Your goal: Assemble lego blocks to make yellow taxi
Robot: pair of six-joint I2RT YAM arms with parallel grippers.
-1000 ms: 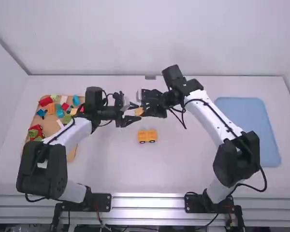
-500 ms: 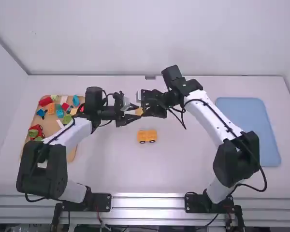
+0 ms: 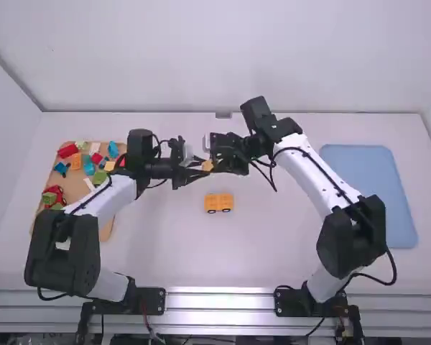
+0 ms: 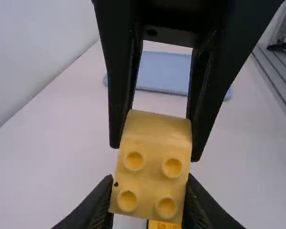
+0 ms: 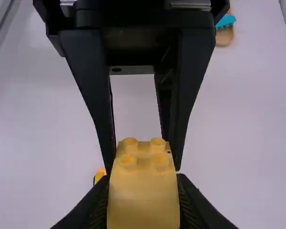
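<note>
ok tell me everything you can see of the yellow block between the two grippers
The yellow block looks like plastic, pale, with four round studs on one face and a smooth face beside them. The left wrist view sees the studs more squarely. It is above the table, clamped by both left gripper and right gripper.

Pale wall [image 3: 223, 57] behind white table [image 3: 273, 237]
</note>
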